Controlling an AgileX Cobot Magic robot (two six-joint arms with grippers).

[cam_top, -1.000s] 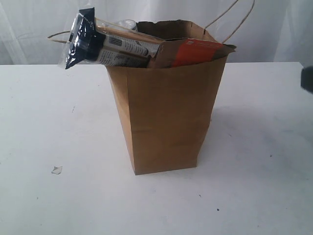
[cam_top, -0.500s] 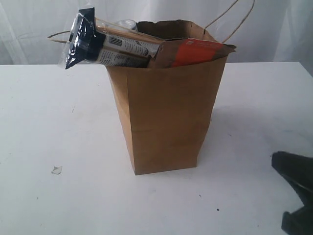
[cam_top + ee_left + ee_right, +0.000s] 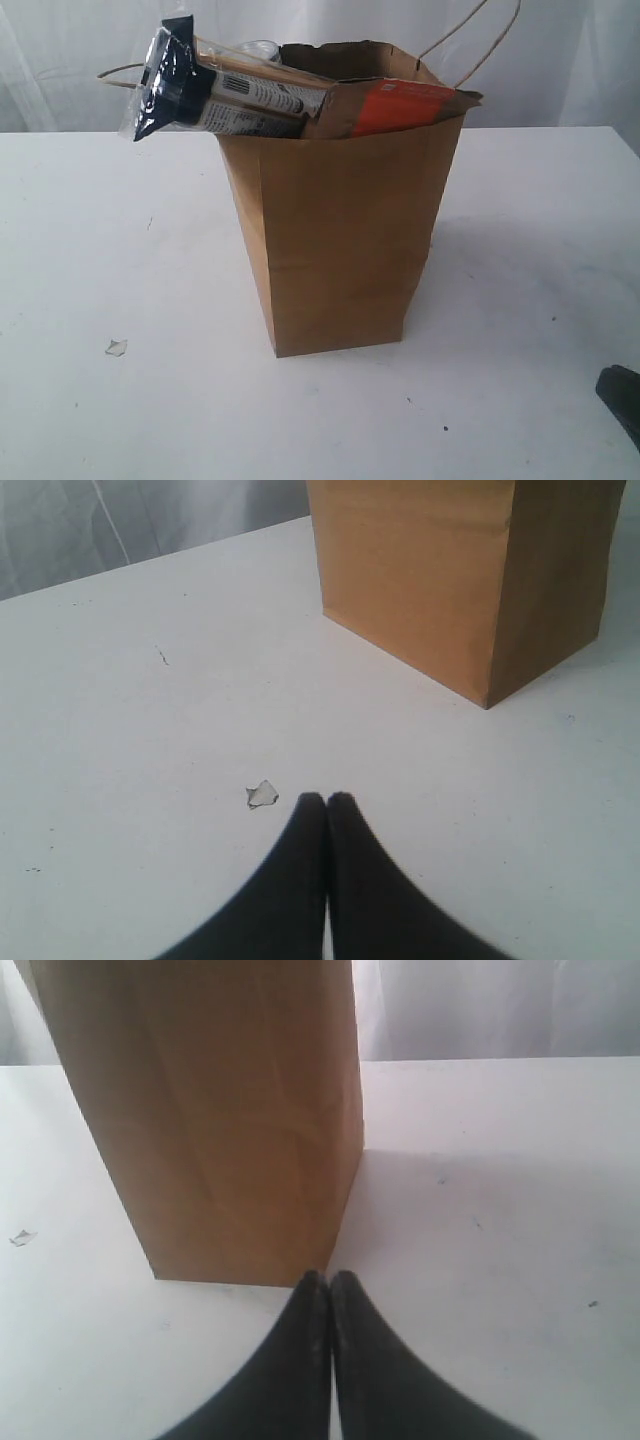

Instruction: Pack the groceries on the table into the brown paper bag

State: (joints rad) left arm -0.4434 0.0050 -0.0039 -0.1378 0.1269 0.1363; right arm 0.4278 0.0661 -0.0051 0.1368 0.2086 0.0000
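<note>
Table (image 3: 90,250): we see no groceries on it. Bag (image 3: 340,250): upright, mid-table. Packet (image 3: 230,100), pouch (image 3: 410,105): across the rim, overhanging; we would seat them gently, steadying the bag. Left gripper (image 3: 326,800), right gripper (image 3: 330,1278): fingers together, empty. Scrap (image 3: 116,347): leave.

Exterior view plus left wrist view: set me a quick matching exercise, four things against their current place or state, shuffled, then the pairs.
Things:
1. brown paper bag
2. long navy-tan packet
3. wrapper scrap
4. left gripper

Place or state:
A. shut, holding nothing
B. standing upright on the table
C. lying loose on the table, apart from the bag
D. poking out over the bag's rim

Pairs: 1-B, 2-D, 3-C, 4-A
</note>
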